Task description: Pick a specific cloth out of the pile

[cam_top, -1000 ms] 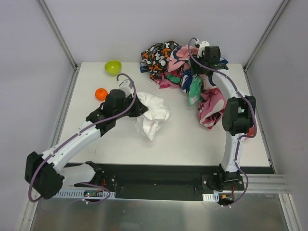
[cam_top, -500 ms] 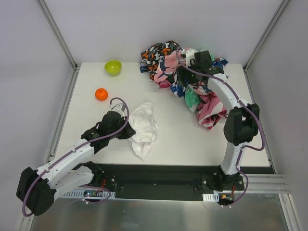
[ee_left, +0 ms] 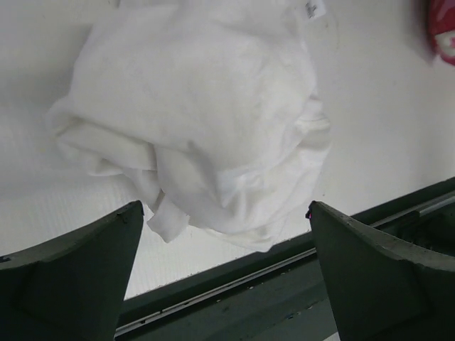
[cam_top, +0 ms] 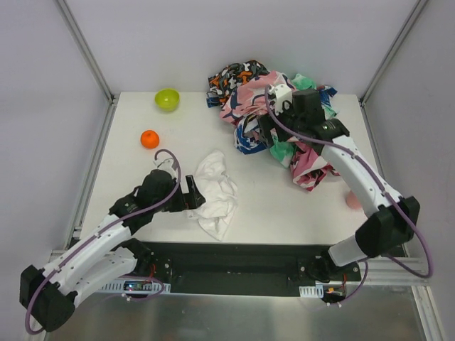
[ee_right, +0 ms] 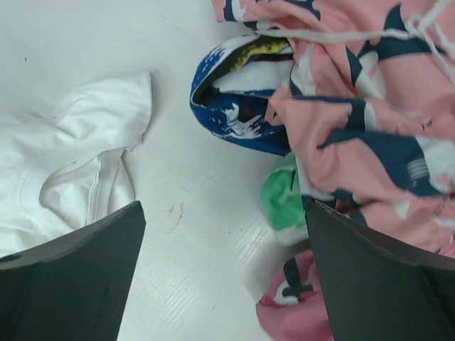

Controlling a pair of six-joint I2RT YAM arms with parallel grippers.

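Left gripper (cam_top: 190, 200) now spread wide, no longer clamped on the plain white soft cloth (cam_top: 217, 192). Cloth lies crumpled on white bench (cam_top: 284, 206) just ahead of it, nearer front edge vs. before & apart from colourful cloth pile (cam_top: 245, 96). Right gripper (cam_top: 264, 129) also opened wide, over pile's near-left edge.

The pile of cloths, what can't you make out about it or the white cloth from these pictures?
- the pile: top view, its middle lies under the right arm; number of cloths unclear.
- the cloth: top view, left edge hidden by the left gripper; both wrist views cut it off at the frame edge.
- its label: left wrist view, too small to read.
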